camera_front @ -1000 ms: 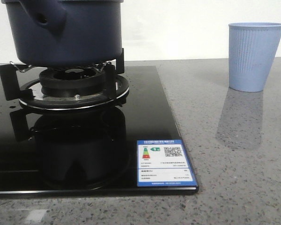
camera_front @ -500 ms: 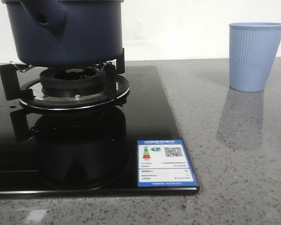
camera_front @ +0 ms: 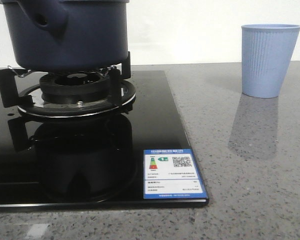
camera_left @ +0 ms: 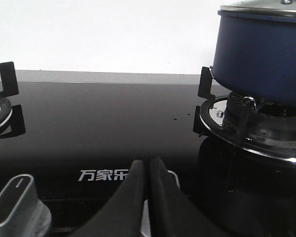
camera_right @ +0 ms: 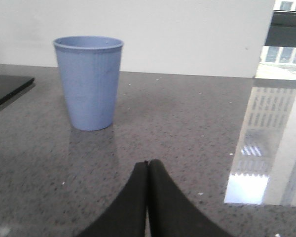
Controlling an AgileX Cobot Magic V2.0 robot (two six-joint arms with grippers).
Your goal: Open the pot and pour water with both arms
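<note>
The dark navy-blue pot (camera_front: pixel 65 35) stands on the gas burner (camera_front: pixel 75 95) at the left, its stubby hollow handle (camera_front: pixel 47 20) facing me. In the left wrist view the pot (camera_left: pixel 261 54) carries a metal lid rim (camera_left: pixel 261 10). The light blue ribbed cup (camera_front: pixel 267 60) stands upright on the grey counter at the right, also in the right wrist view (camera_right: pixel 89 81). My left gripper (camera_left: pixel 147 165) is shut and empty, low over the black stove glass, left of the pot. My right gripper (camera_right: pixel 148 165) is shut and empty over the counter, short of the cup.
The black glass hob (camera_front: pixel 155 120) has a blue energy label (camera_front: pixel 172 172) at its front right corner. A second burner's support (camera_left: pixel 2 98) and a silver knob (camera_left: pixel 17 205) lie left of my left gripper. Grey stone counter (camera_right: pixel 187 128) surrounds the cup.
The front view has shifted slightly: pot, hob label and cup sit a little further left in the frame than before. Nothing on the counter has moved.
</note>
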